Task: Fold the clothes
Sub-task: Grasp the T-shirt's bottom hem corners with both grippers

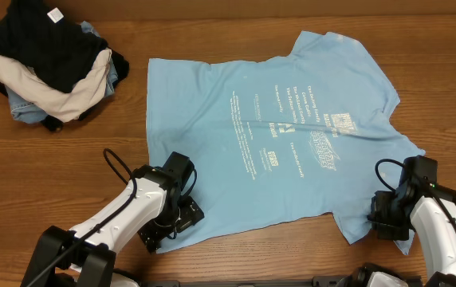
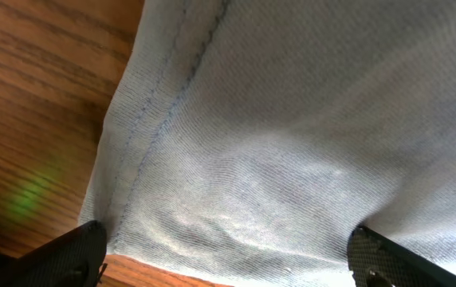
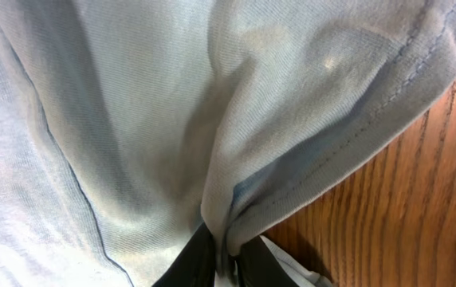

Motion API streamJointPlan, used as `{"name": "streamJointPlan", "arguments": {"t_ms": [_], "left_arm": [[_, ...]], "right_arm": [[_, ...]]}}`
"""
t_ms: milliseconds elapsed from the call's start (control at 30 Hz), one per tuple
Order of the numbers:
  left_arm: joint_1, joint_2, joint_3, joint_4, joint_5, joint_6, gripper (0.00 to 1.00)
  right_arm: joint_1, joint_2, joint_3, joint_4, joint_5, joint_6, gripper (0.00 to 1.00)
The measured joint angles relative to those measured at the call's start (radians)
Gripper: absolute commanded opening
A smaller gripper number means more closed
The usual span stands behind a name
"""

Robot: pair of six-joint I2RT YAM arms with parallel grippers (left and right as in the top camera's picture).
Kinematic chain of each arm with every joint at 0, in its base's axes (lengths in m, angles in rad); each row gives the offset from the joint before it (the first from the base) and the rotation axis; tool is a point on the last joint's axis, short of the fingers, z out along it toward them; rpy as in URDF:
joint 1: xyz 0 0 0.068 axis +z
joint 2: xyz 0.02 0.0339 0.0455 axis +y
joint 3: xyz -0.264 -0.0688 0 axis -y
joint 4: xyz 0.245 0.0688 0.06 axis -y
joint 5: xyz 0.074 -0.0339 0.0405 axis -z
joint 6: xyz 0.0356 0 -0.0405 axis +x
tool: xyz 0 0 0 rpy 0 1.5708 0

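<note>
The sky-blue T-shirt (image 1: 292,135) lay spread flat on the wooden surface (image 1: 212,36), filling the middle of the overhead frame, with its bottom hem toward the left and its sleeves toward the right. A pile of other garments (image 1: 53,68), black, cream and denim, sat apart in the upper left.

The step in hand looked like the taking-up of the shirt's lower edge for a first fold. At the lower right, the right hand (image 3: 224,267) was pressed together on a bunched bit of the lower sleeve, the stitched hem puckering up from between its fingers. At the lower left, the left hand (image 2: 228,263) was spread wide over the hem corner, its fingers (image 2: 68,251) straddling the cloth without pinching it.

The next move seemingly called for the left hand to close on that corner. Then both hands could lift together and carry the lower edge across toward the top of the frame, keeping the cloth taut so it would not wrinkle.
</note>
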State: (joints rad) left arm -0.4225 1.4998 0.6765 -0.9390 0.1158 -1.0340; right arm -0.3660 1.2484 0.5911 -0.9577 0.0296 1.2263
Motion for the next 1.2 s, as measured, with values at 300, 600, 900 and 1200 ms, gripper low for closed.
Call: {"name": "streamJointPlan", "arguments": {"t_ms": [300,600,900,1200], "left_arm": [[-0.008,0.030,0.134,-0.240,-0.094,0.040,0.97],[-0.076,-0.089,0.040,-0.141,-0.014,-0.044,0.99],[-0.075,-0.114,-0.098,-0.004,0.025,-0.103,0.99],[-0.075,-0.132,-0.123,0.047,0.054,-0.116,0.96]], "right_arm": [[0.000,0.000,0.000,0.006,0.000,0.000,0.14],[0.000,0.000,0.000,0.006,0.000,0.000,0.14],[0.000,0.000,0.000,0.006,-0.007,-0.018,0.14],[0.000,0.000,0.000,0.008,-0.007,-0.018,0.14]]}}
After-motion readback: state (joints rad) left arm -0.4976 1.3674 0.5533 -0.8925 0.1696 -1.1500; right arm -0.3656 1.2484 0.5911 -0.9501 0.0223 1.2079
